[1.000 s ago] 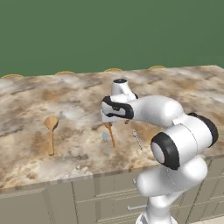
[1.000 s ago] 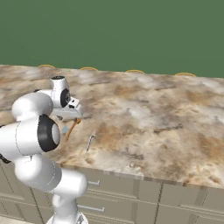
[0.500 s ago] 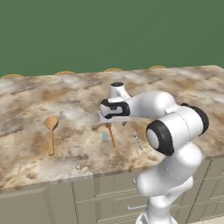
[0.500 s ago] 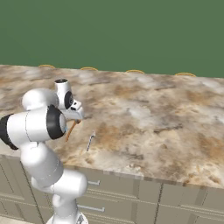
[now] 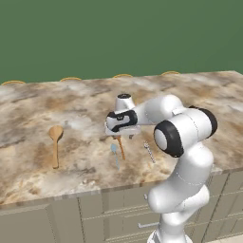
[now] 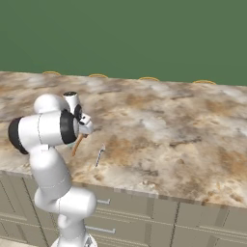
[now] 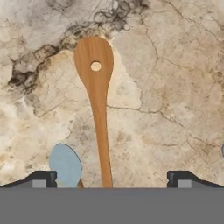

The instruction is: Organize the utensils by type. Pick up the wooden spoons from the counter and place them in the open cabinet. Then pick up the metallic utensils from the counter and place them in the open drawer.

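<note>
hand view | gripper [image 7: 112,179] jaws wide, over darker wooden spoon [image 7: 97,94] | pale blue spoon [image 7: 65,164] beside | no writing legible

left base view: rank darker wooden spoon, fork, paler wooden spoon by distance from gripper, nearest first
1. Darker wooden spoon, directly under the gripper.
2. Fork, to the gripper's right in this view, near the counter's front edge.
3. Paler wooden spoon, far left.

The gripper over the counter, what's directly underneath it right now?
Under the open gripper lies the darker wooden spoon, flat on the counter, its handle running between the fingertips. The pale blue spoon's bowl sits beside it. The lower handle ends cannot be seen.
</note>
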Controlling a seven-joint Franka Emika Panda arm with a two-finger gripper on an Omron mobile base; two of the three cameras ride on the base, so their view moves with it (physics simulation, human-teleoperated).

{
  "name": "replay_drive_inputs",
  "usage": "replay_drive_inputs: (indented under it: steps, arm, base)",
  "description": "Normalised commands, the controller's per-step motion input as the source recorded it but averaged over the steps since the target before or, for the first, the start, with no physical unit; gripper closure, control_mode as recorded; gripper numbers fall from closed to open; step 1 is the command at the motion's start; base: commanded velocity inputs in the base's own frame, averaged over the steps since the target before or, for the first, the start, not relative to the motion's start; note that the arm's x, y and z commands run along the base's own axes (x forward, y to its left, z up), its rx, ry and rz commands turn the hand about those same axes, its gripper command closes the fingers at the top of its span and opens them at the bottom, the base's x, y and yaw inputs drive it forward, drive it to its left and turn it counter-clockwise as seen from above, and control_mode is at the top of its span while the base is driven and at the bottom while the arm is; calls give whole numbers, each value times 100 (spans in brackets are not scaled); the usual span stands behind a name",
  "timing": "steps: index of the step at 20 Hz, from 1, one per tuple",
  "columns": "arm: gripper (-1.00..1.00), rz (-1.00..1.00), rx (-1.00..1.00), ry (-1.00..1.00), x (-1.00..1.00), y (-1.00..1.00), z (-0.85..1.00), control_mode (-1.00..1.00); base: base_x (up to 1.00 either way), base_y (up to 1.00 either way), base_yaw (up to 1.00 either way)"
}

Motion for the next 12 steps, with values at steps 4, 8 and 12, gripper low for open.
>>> replay_drive_inputs:
  steps: [4, 8, 12]
  arm:
    - [-100, 0, 0, 0, 24, 12, -31, -100]
    - [-100, -1, 0, 7, 26, 6, -32, -100]
    - [-100, -1, 0, 8, 18, 1, -30, -100]
  base:
    - [0, 0, 0]
    - [0, 0, 0]
    - [0, 0, 0]
